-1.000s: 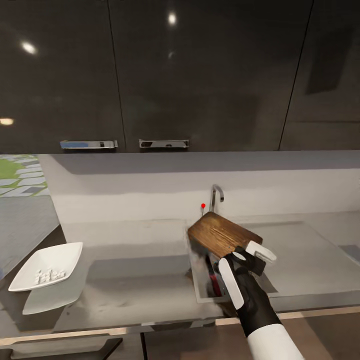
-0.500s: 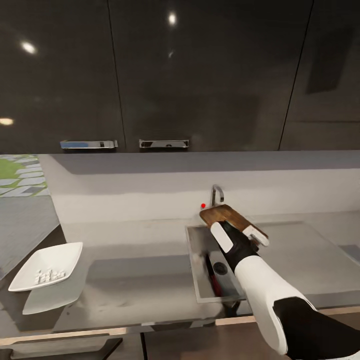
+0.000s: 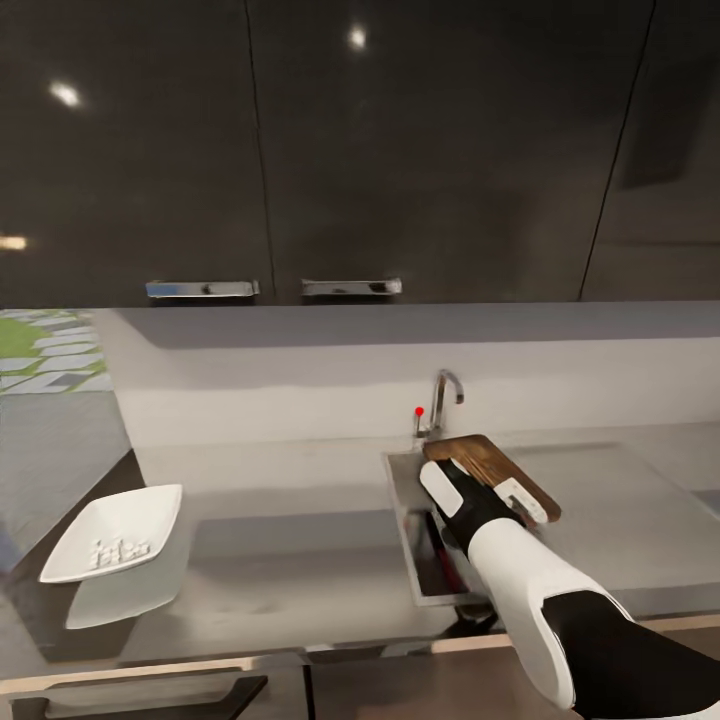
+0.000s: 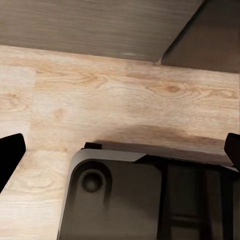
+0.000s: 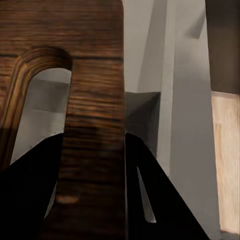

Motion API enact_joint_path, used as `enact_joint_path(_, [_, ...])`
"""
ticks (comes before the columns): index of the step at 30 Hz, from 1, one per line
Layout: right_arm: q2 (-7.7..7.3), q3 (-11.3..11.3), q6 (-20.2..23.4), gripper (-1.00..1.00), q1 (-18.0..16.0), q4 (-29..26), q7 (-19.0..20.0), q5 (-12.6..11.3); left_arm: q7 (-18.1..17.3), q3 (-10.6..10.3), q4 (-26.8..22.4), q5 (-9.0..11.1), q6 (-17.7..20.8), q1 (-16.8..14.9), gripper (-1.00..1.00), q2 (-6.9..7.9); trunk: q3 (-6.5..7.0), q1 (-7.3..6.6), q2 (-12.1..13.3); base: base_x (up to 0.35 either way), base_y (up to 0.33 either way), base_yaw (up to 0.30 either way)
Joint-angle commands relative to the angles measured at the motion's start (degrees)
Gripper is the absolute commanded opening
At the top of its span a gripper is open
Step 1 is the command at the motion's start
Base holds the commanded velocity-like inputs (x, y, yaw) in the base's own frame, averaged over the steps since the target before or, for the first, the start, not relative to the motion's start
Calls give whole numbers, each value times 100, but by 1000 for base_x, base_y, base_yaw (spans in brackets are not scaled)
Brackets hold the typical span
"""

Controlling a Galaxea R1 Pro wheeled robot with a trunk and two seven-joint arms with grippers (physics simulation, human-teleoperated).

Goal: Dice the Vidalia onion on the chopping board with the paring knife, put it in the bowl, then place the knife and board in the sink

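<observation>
Sink below hand-held chopping board.

The right arm reaches forward and up from the lower right of the head view, white forearm leading into a black wrist. Its end effector is closed on the board, white fingers on either side of the handle end. In the left wrist view, the left end effector's dark fingertips stand wide apart
</observation>
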Motion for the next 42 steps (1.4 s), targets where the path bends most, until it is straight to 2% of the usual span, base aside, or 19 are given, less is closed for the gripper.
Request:
enact_joint_path(1, [0, 37, -62, -100, -7, 17, -10, -38, -10, 5, -5, 59, -7, 2, 100, -3, -10, 3, -11, 0, 287, 0])
enact_joint_path(4, [0, 35, -63, -100, -3, 28, 6, -147, -10, 8, 1, 59, -7, 2, 100, -2, -10, 3, -11, 0, 249, 0])
enact_joint_path(7, [0, 38, -65, -100, 0, 30, 27, -623, -10, 8, 3, 59, -7, 2, 100, -2, -20, 3, -11, 0, 147, 0])
enact_joint_path(9, [0, 42, -70, -100, 0, 39, 105, -803, -10, 8, 3, 59, -7, 2, 100, -2, -34, 3, -11, 0, 48, 0])
enact_joint_path(12, [0, 36, -72, -100, 0, 250, 345, -891, -10, 7, 13, 59, -7, 2, 100, -2, -60, 3, -11, 0, 12, 0])
enact_joint_path(17, [0, 35, -81, -100, 0, 399, 550, -900, -10, 8, 21, 59, -7, 2, 100, -2, -106, 3, -11, 0, 1, 0])
enact_joint_path(26, [0, 34, -312, -100, 0, 427, 564, -892, -10, 7, 3, 59, -7, 2, 100, -3, -189, 3, -11, 79, -24, 0])
enact_joint_path(42, [0, 29, -327, -100, 0, 478, 598, -900, -10, 5, 11, 59, -7, 2, 100, -7, -336, 3, -11, 63, -76, 0])
